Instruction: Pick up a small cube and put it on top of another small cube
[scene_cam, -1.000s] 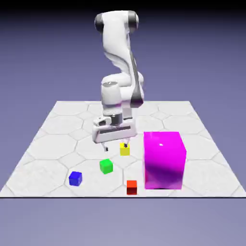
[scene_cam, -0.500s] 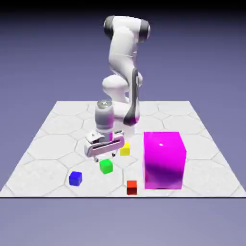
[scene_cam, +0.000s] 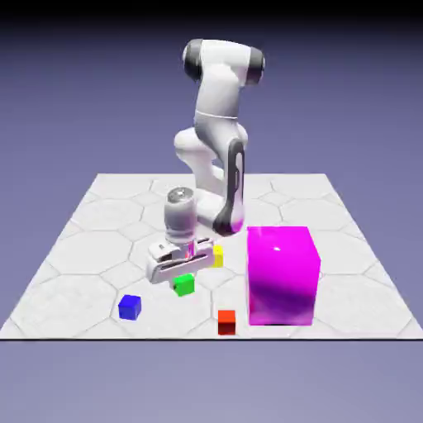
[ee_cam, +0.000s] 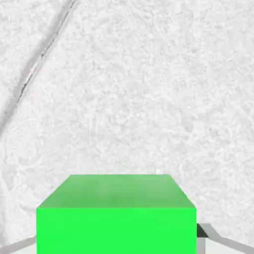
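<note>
Exterior view: jaws are lowered over the green cube, which is seated on the counter between the blue cube and the yellow cube. Yellow cube is partly hidden by the hand. Red cube and large magenta cube are seen toward the exterior view's right. Hand view: green cube is gripped by the jaws, its near part cut off by the bottom edge; a dark fingertip is seen against its right side.
</note>
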Controlling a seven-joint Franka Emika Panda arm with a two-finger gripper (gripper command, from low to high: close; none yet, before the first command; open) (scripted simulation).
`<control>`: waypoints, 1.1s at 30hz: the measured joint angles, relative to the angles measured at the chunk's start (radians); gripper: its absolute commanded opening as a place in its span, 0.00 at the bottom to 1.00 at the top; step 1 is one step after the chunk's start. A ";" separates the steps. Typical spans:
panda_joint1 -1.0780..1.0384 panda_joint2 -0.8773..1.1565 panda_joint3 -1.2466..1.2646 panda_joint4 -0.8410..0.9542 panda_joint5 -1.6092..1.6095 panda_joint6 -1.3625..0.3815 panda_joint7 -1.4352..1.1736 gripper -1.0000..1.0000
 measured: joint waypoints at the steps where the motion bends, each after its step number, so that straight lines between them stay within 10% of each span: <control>1: 0.028 -0.018 -0.036 -0.006 -0.038 -0.010 0.029 0.00; 11: 0.276 -0.184 -0.361 -0.060 -0.384 -0.100 0.286 0.00; 33: 0.446 -0.337 -0.376 -0.076 0.572 0.233 0.778 0.00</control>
